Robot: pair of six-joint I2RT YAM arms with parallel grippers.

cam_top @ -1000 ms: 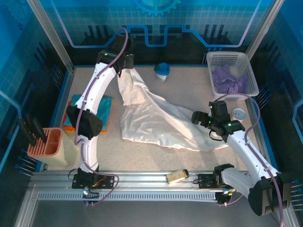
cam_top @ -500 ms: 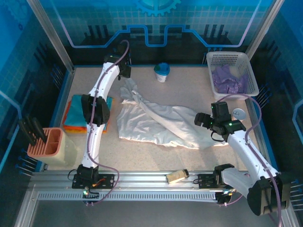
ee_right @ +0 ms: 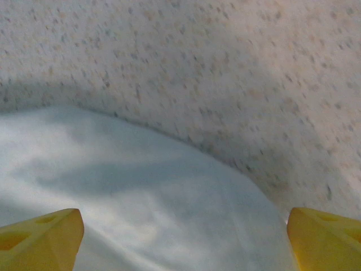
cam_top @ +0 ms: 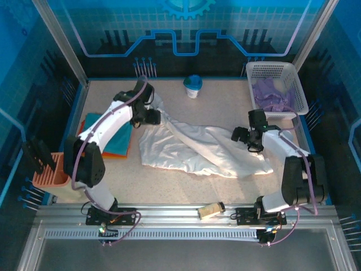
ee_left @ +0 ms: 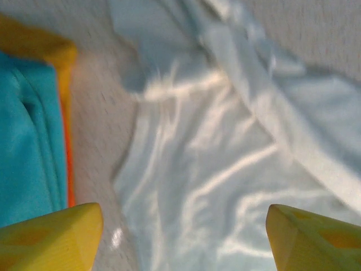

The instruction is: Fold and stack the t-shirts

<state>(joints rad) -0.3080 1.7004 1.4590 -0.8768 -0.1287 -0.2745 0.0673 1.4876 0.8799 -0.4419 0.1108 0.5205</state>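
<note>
Speckled desk (cam_top: 220,107) carries the white t-shirt (cam_top: 192,149), rumpled at centre, limp and light. Left tool (cam_top: 153,117) at its ten o'clock, right tool (cam_top: 237,135) at three, both gape empty; I would pinch the outer hems.

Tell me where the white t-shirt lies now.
In the top view the white t-shirt lies crumpled mid-table, between the teal and orange stack on the left and the white basket at the far right.

place: robotics lab cell | evidence: blue gear-printed wall panels (cam_top: 186,22); white robot arms (cam_top: 110,125) mounted on aluminium rail (cam_top: 169,214); speckled surface (cam_top: 223,104)
</note>
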